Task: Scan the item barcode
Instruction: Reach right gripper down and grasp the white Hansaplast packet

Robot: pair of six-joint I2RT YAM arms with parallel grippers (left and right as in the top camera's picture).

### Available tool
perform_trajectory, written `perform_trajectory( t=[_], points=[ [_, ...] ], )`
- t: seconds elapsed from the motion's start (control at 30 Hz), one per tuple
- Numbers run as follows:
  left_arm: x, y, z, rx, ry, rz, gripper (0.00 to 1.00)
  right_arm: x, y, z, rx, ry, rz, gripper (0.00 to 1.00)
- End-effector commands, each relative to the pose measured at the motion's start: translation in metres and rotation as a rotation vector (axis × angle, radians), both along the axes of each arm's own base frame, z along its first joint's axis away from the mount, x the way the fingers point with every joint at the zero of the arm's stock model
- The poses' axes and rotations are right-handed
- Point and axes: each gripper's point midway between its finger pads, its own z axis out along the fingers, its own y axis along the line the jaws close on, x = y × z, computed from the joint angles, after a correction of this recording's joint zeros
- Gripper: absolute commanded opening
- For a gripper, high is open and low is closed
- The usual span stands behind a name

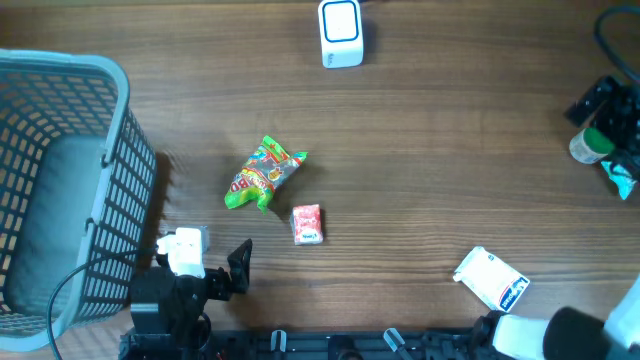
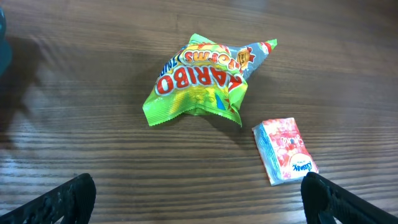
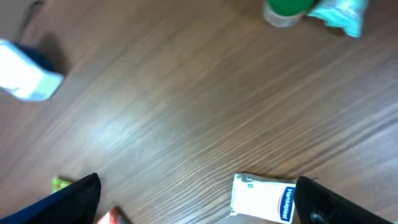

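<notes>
**A:** Where are the claws?
**B:** Both spread wide, holding nothing: left gripper [image 2: 199,202] facing a green crinkled Haribo sweet bag [image 2: 199,81], right gripper [image 3: 199,205] held high, well away from a white cardboard box with blue print [image 3: 264,198].
**A:** The scanner?
**B:** White block-shaped scanner [image 1: 341,33], well apart, at the brown wooden table [image 1: 450,150]'s far edge.

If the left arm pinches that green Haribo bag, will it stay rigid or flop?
The Haribo bag looks crinkled and puffy, so it likely flops and deforms. Probably light for its size. Its glossy film may slip; grip a crimped edge.
</notes>
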Motion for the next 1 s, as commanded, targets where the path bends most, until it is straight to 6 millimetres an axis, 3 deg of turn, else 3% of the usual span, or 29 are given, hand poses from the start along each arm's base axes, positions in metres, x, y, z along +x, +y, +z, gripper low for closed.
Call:
perform_trajectory(
  t=[0.0, 0.03, 0.1, 0.17, 0.2, 0.23, 0.3, 0.33, 0.4, 0.5, 0.53, 0.57, 0.67, 0.73, 0.97],
  points=[
    [0.0, -0.002, 0.002, 0.007, -0.014, -0.021, 1.0, -0.028, 0.033, 0.03, -0.008, -0.144, 0.143, 1.0],
    [0.0, -0.002, 0.002, 0.007, -0.015, -0.021, 1.0, -0.042, 0.038, 0.026, -0.007, -0.144, 0.142, 1.0],
    [0.0, -0.002, 0.002, 0.007, -0.015, -0.021, 1.0, -0.062, 0.047, -0.006, 0.045, -0.065, 0.113, 1.0],
    [0.0, -0.002, 0.002, 0.007, -0.014, -0.021, 1.0, -0.083, 0.056, -0.07, 0.178, 0.111, -0.03, 0.99],
    [0.0, -0.002, 0.002, 0.007, -0.015, -0.021, 1.0, -0.091, 0.059, -0.107, 0.244, 0.204, -0.128, 0.85],
    [0.0, -0.002, 0.002, 0.007, -0.015, -0.021, 1.0, -0.094, 0.059, -0.137, 0.274, 0.257, -0.197, 0.57],
    [0.0, -0.002, 0.002, 0.007, -0.015, -0.021, 1.0, -0.104, 0.052, -0.191, 0.284, 0.353, -0.393, 0.15],
    [0.0, -0.002, 0.002, 0.007, -0.015, -0.021, 1.0, -0.111, 0.047, -0.209, 0.266, 0.392, -0.493, 0.08],
    [0.0, -0.002, 0.002, 0.007, -0.014, -0.021, 1.0, -0.117, 0.038, -0.22, 0.225, 0.418, -0.6, 0.04],
    [0.0, -0.002, 0.002, 0.007, -0.015, -0.021, 1.0, -0.125, 0.027, -0.219, 0.161, 0.426, -0.665, 0.04],
    [0.0, -0.002, 0.002, 0.007, -0.015, -0.021, 1.0, -0.136, 0.024, -0.218, 0.134, 0.459, -0.732, 0.04],
    [0.0, -0.002, 0.002, 0.007, -0.015, -0.021, 1.0, -0.162, 0.022, -0.215, 0.084, 0.539, -0.917, 0.04],
    [0.0, -0.002, 0.002, 0.007, -0.015, -0.021, 1.0, -0.18, 0.027, -0.211, 0.08, 0.604, -1.064, 0.04],
    [0.0, -0.002, 0.002, 0.007, -0.015, -0.021, 1.0, -0.197, 0.041, -0.206, 0.111, 0.687, -1.175, 0.04],
    [0.0, -0.002, 0.002, 0.007, -0.014, -0.021, 1.0, -0.193, 0.044, -0.216, 0.138, 0.685, -1.245, 0.04]
  ],
)
